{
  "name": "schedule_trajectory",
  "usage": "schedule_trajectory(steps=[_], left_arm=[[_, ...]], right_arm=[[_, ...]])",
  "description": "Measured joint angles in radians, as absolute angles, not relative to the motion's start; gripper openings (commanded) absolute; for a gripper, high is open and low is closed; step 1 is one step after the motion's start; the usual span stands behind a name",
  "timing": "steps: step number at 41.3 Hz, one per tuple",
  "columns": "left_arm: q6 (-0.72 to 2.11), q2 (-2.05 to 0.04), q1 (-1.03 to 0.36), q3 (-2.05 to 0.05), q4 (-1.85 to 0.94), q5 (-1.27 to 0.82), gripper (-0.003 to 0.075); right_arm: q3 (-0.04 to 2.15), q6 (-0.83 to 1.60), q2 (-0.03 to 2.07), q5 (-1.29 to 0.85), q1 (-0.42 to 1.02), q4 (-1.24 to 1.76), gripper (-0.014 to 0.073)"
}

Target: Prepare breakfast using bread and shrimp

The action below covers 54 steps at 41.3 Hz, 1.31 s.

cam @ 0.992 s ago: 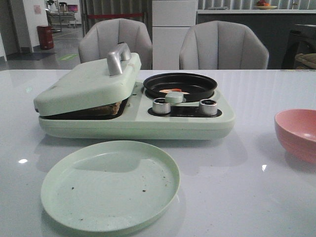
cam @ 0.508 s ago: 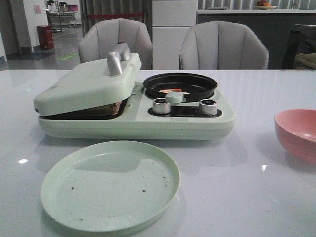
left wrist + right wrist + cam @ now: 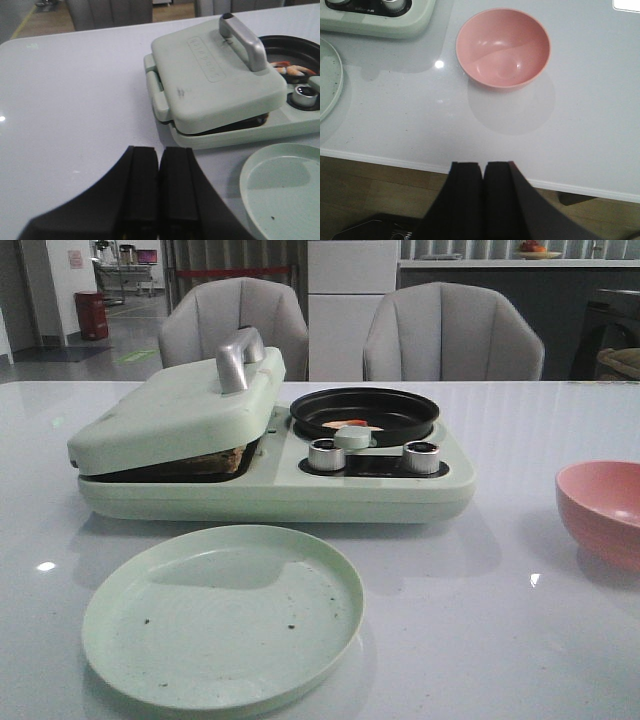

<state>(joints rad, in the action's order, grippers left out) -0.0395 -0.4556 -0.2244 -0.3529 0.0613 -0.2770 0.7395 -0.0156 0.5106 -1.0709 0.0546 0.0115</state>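
Observation:
A pale green breakfast maker (image 3: 270, 485) stands mid-table. Its lid (image 3: 170, 410) with a silver handle (image 3: 240, 358) rests almost shut over the bread (image 3: 215, 460), of which only a brown edge shows in the gap. The shrimp (image 3: 348, 424) lie in the black round pan (image 3: 365, 410); they also show in the left wrist view (image 3: 290, 70). My left gripper (image 3: 159, 150) is shut and empty, above the table near the maker's left side. My right gripper (image 3: 483, 165) is shut and empty, over the table's front edge. Neither gripper shows in the front view.
An empty pale green plate (image 3: 222, 615) with dark crumbs lies in front of the maker. A pink bowl (image 3: 605, 510) stands at the right; it also shows in the right wrist view (image 3: 503, 47). Two silver knobs (image 3: 327, 454) sit on the maker. Two grey chairs (image 3: 452, 335) stand behind the table.

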Motion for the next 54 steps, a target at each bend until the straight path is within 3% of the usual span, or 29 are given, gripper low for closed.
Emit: schedule_trajectory(steps=[20, 34, 54], left_arm=[[-0.040, -0.071, -0.030, 0.002, 0.016, -0.046, 0.0099], [-0.039, 0.004, 0.035, 0.002, 0.010, -0.030, 0.0099], [-0.039, 0.004, 0.025, 0.002, 0.000, -0.040, 0.0099]], right_arm=[[0.740, -0.016, 0.511, -1.071, 0.055, 0.011, 0.0046], [0.740, -0.017, 0.511, -1.071, 0.055, 0.011, 0.0046], [0.740, -0.017, 0.511, -1.071, 0.055, 0.011, 0.0046]])
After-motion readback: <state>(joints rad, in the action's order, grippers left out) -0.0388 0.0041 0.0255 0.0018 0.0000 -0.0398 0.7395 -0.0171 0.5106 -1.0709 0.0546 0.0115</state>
